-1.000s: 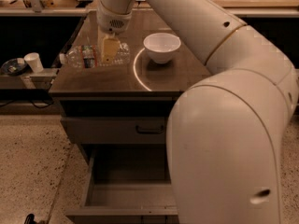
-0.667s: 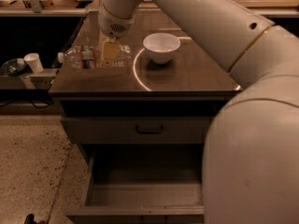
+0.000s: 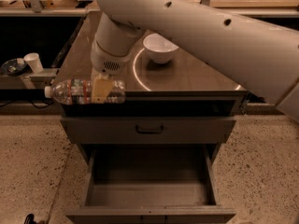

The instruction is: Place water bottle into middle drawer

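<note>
The water bottle is clear crinkly plastic with a white cap pointing left and a red, white and blue label. It lies level in the air at the front left corner of the cabinet top. My gripper is shut on the water bottle near its base end, with a tan finger across its front. The middle drawer is pulled open below, a wide grey tray with low side walls and nothing in it. The bottle hangs above and to the left of the drawer opening.
A white bowl stands on the dark cabinet top behind my arm. A closed drawer front with a dark bar handle is above the open drawer. A small white paper cup stands on a low shelf at left.
My gripper has lifted the water bottle off the back left of the cabinet top and carried it forward to the front edge. The bowl has not moved.
</note>
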### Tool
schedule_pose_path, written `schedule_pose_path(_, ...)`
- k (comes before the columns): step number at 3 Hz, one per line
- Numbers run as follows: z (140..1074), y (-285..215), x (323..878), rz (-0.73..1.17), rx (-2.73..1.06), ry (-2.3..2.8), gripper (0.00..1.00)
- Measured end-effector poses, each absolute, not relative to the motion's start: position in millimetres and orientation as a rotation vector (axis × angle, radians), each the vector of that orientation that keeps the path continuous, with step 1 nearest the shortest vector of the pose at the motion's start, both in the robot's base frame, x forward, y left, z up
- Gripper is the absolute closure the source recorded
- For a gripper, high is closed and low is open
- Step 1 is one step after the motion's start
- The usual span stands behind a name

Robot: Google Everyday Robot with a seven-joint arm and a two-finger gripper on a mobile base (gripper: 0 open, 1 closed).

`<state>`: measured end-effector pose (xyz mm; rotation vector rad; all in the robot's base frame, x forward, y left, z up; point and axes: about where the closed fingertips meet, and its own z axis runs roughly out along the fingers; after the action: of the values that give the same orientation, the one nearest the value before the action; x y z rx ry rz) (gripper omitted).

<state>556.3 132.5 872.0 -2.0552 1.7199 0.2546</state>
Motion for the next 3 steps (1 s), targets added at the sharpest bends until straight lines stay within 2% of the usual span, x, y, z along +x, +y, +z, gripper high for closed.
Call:
schedule_pose_path(2,769,116,461,0.413,-2.180,1.864,1.00)
schedule_pose_path(3,730,93,422,0.391,-2.180,1.949,1.00)
